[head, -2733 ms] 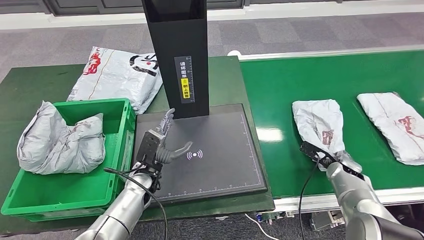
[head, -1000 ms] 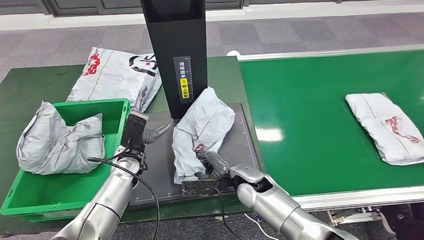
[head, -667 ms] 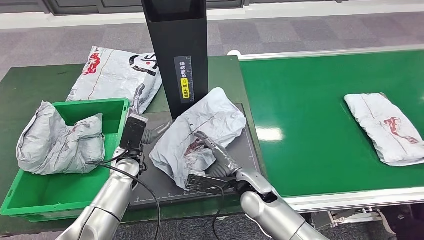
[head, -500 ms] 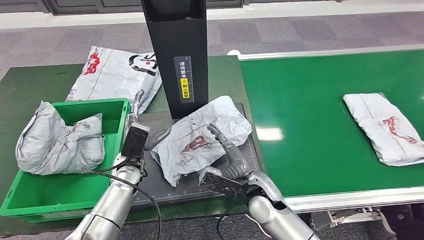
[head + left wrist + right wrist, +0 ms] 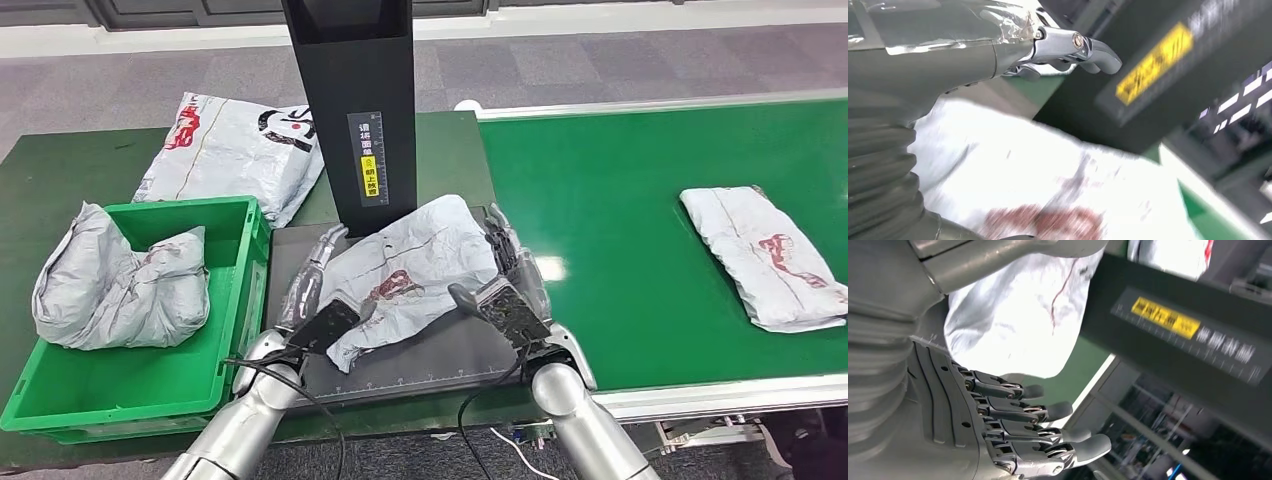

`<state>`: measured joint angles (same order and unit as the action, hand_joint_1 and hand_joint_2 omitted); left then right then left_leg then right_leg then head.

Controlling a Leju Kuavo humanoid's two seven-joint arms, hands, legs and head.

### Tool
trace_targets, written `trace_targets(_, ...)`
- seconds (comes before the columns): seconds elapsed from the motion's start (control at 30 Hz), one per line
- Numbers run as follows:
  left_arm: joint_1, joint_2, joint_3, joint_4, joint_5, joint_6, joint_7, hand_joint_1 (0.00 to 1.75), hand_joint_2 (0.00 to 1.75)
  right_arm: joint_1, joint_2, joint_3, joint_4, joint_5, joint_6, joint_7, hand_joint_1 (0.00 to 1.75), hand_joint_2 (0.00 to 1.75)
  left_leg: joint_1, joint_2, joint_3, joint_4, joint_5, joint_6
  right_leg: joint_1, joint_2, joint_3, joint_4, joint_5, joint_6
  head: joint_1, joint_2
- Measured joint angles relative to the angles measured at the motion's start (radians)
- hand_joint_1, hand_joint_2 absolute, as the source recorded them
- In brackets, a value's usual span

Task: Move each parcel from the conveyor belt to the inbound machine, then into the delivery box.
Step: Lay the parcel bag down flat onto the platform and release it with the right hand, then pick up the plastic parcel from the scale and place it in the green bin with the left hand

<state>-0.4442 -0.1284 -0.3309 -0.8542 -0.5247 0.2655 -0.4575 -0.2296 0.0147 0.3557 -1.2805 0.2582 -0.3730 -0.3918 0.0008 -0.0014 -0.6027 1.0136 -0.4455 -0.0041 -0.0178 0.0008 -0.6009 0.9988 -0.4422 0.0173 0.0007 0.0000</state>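
Parcel (image 5: 415, 272) now flat on scanner pad (image 5: 440, 355) — right hand (image 5: 512, 280) has let go, fingers wide beside it; left hand (image 5: 312, 290) at its other edge, fingers apart, holding nothing. Box (image 5: 130, 385) next.

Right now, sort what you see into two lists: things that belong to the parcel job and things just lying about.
Belongs to the job:
- parcel on the scanner plate
- inbound machine
- conveyor belt
- parcel waiting on the belt
- green delivery box
- grey parcel in the box

Lying about:
- large printed bag behind the box
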Motion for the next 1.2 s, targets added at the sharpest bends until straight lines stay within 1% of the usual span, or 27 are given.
trace_targets(0.07, -0.003, 0.005, -0.017, 0.016, -0.027, -0.005, 0.015, 0.0, 1.75, 0.0, 0.0, -0.014, 0.002, -0.007, 0.002, -0.002, 0.0, 1.75, 0.0, 0.0, 0.0, 0.0, 0.0, 0.0, 0.0, 0.0, 0.0, 0.0, 0.0, 0.0, 0.0, 0.0)
trace_targets(0.13, -0.014, 0.01, -0.037, 0.04, -0.084, -0.005, 0.047, 0.0, 1.75, 0.0, 0.0, -0.024, 0.005, -0.018, 0.007, -0.005, 0.0, 1.75, 0.0, 0.0, 0.0, 0.0, 0.0, 0.0, 0.0, 0.0, 0.0, 0.0, 0.0, 0.0, 0.0, 0.0)
trace_targets(0.2, -0.033, 0.015, -0.065, 0.085, -0.179, -0.001, 0.105, 0.0, 1.75, -0.001, 0.0, -0.033, 0.009, -0.032, 0.017, -0.01, 0.0, 1.75, 0.0, 0.0, 0.0, 0.0, 0.0, 0.0, 0.0, -0.001, 0.0, 0.0, 0.0, 0.0, 0.0, 0.0)
trace_targets(0.3, -0.068, 0.016, -0.121, 0.17, -0.339, -0.003, 0.212, 0.0, 1.75, -0.005, 0.002, -0.038, 0.015, -0.042, 0.034, -0.014, 0.0, 1.75, 0.0, -0.001, 0.0, 0.0, 0.0, 0.0, 0.0, -0.001, 0.0, 0.0, 0.0, 0.0, 0.0, 0.0)
trace_targets(0.43, -0.139, 0.006, -0.205, 0.269, -0.481, -0.081, 0.34, 1.75, 1.75, -0.01, 0.015, -0.038, 0.023, -0.025, 0.047, -0.006, 0.0, 1.75, 0.0, -0.006, 0.005, -0.001, 0.0, 0.001, 0.0, -0.008, 0.008, -0.001, -0.003, 0.0, 0.0, 0.0)
trace_targets(0.5, -0.168, -0.001, -0.234, 0.307, -0.519, -0.121, 0.378, 1.75, 1.75, -0.011, 0.024, -0.038, 0.027, -0.015, 0.054, 0.0, 0.0, 1.75, 0.0, -0.007, 0.009, -0.001, -0.002, 0.002, 0.0, -0.01, 0.014, -0.001, -0.005, 0.001, 0.0, 0.0)
trace_targets(0.57, -0.187, -0.007, -0.25, 0.337, -0.539, -0.142, 0.395, 1.75, 1.75, -0.01, 0.032, -0.038, 0.029, -0.007, 0.059, 0.003, 0.0, 1.75, 0.0, -0.007, 0.013, -0.001, -0.003, 0.002, 0.0, -0.009, 0.018, -0.001, -0.006, 0.001, 0.0, 0.0)
trace_targets(0.63, -0.198, -0.011, -0.257, 0.358, -0.545, -0.141, 0.403, 1.75, 1.75, -0.008, 0.037, -0.038, 0.03, 0.0, 0.062, 0.004, 0.0, 1.75, 0.0, -0.006, 0.016, -0.001, -0.003, 0.001, 0.0, -0.009, 0.02, -0.001, -0.006, 0.001, 0.0, 0.0)
trace_targets(0.73, -0.205, -0.014, -0.257, 0.378, -0.547, -0.116, 0.409, 1.75, 1.75, -0.003, 0.041, -0.038, 0.03, 0.007, 0.072, 0.008, 0.0, 1.75, 0.0, -0.006, 0.017, -0.001, -0.002, 0.001, 0.0, -0.009, 0.02, -0.001, -0.005, 0.0, 0.0, 0.0)
trace_targets(0.83, -0.209, -0.014, -0.245, 0.387, -0.534, -0.061, 0.41, 1.75, 1.75, 0.003, 0.043, -0.038, 0.03, 0.01, 0.082, 0.013, 0.0, 1.75, 0.0, -0.005, 0.017, -0.001, -0.001, -0.001, 0.0, -0.008, 0.019, 0.0, -0.003, -0.001, 0.0, 0.0)
trace_targets(0.9, -0.209, -0.013, -0.228, 0.388, -0.51, -0.005, 0.404, 1.75, 1.75, 0.005, 0.043, -0.038, 0.03, 0.011, 0.086, 0.018, 0.0, 1.75, 0.0, -0.004, 0.016, -0.001, 0.0, -0.002, 0.0, -0.006, 0.018, 0.0, -0.003, -0.002, 0.0, 0.0)
trace_targets(1.03, -0.202, -0.009, -0.167, 0.378, -0.439, 0.117, 0.379, 1.75, 1.75, 0.011, 0.043, -0.038, 0.029, 0.011, 0.089, 0.025, 0.0, 1.75, 0.001, -0.003, 0.014, -0.001, 0.0, -0.003, 0.001, -0.004, 0.014, 0.0, -0.002, -0.002, 0.0, 0.0)
trace_targets(1.13, -0.199, -0.004, -0.129, 0.365, -0.41, 0.156, 0.361, 1.75, 1.75, 0.017, 0.043, -0.038, 0.029, 0.009, 0.088, 0.025, 0.0, 1.75, 0.001, -0.004, 0.012, -0.001, 0.0, -0.003, 0.001, -0.004, 0.012, 0.001, -0.003, -0.002, 0.0, 0.0)
trace_targets(1.2, -0.194, -0.002, -0.105, 0.342, -0.387, 0.204, 0.337, 1.75, 1.75, 0.019, 0.043, -0.038, 0.029, 0.004, 0.087, 0.023, 0.0, 1.75, 0.001, -0.004, 0.01, -0.001, 0.0, -0.003, 0.001, -0.004, 0.011, 0.001, -0.003, -0.002, 0.0, 0.0)
